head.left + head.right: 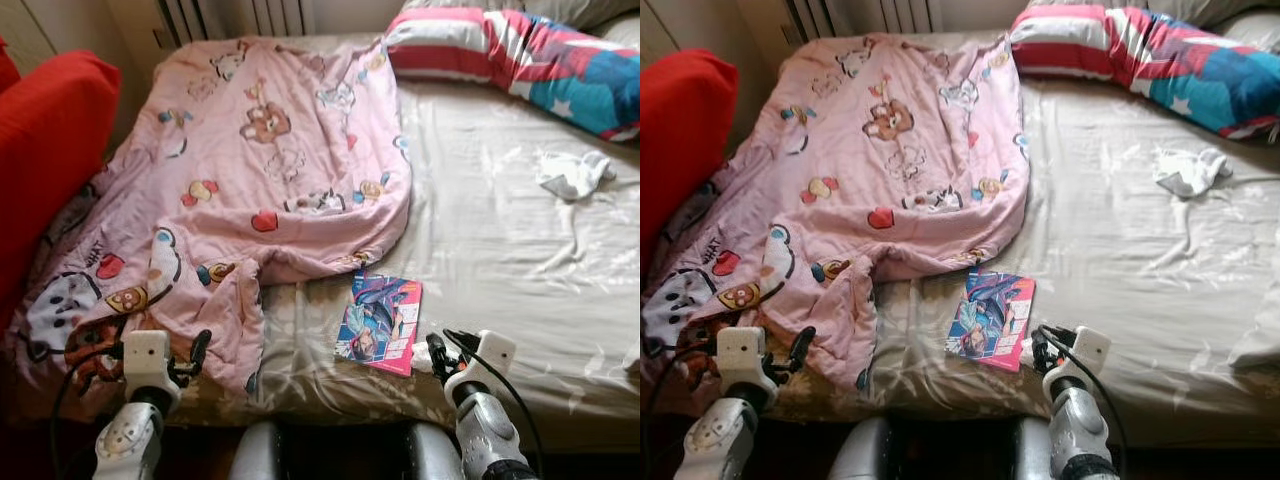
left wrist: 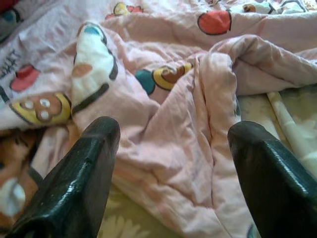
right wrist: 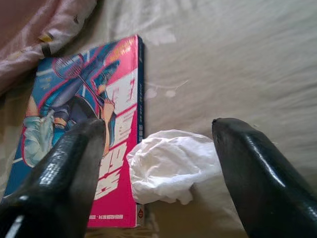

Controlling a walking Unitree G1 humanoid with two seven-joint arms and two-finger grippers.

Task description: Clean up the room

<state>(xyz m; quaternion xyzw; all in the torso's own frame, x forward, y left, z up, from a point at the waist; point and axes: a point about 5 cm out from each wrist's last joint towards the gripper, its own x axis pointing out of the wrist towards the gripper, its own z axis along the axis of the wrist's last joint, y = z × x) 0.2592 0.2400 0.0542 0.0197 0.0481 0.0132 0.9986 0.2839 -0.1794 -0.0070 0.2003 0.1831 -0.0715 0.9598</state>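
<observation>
A pink cartoon-print blanket (image 1: 250, 170) lies crumpled over the left half of the bed. My left gripper (image 1: 188, 360) hovers at its near folded corner (image 2: 198, 124), open and holding nothing. A pink-and-blue comic book (image 1: 380, 322) lies flat on the beige sheet near the front edge. A crumpled white tissue (image 3: 171, 166) rests against the book's edge, with my right gripper (image 3: 158, 126) open just above it, a finger on each side. A white crumpled cloth (image 1: 575, 173) lies on the sheet at the far right.
A striped red, white and blue pillow (image 1: 520, 55) lies along the head of the bed. A red chair (image 1: 45, 130) stands close on the left. A radiator (image 1: 230, 15) is behind the bed. The beige sheet (image 1: 500, 260) is not covered by the blanket on the right half.
</observation>
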